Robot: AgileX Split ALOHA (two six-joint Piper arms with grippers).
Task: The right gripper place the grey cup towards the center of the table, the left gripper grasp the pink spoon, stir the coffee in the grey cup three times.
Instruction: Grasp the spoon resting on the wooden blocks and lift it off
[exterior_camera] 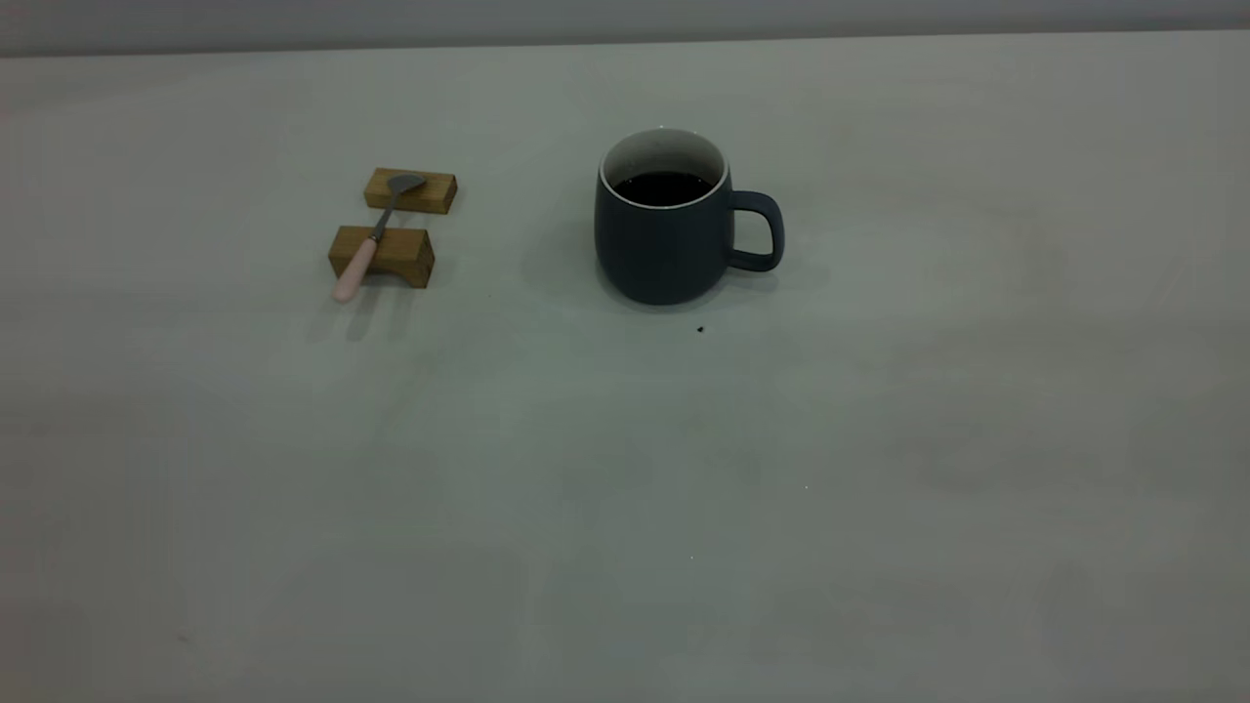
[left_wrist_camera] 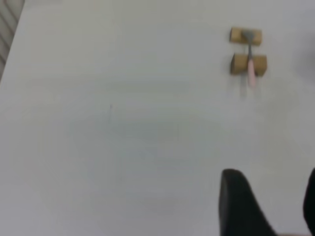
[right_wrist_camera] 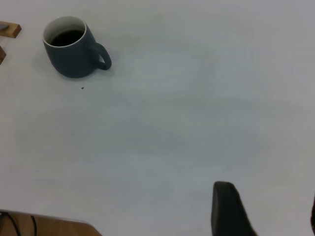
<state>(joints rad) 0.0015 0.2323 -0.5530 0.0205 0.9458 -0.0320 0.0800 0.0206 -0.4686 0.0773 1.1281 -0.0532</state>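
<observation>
— Where did everything sit on the surface [exterior_camera: 879, 508]?

— The grey cup [exterior_camera: 664, 229] stood upright around the middle, handle turned toward the right arm's side, with the coffee [exterior_camera: 663, 186] dark inside it. The right claw [right_wrist_camera: 263, 211] was well apart from it, with nothing in between but bare top. From the wrist camera only one black finger and the edge of the other showed, with a wide gap between them, so I took the claw as released and holding nothing.

— And the left one?

— The left claw [left_wrist_camera: 268, 204] looked much the same: spread, nothing in it, well away from its target. Two small wooden blocks [exterior_camera: 395, 229] lay off toward that arm's side of the cup, and the pink spoon [exterior_camera: 376, 234] bridged them.

— Which way did the spoon run?

— Its long axis ran from the farther block to the nearer one, bowl on the far block, pink handle jutting off the near block toward the claw. I judged the left arm plainly the nearer one to it, and the raised handle end the likeliest place to pinch.
</observation>
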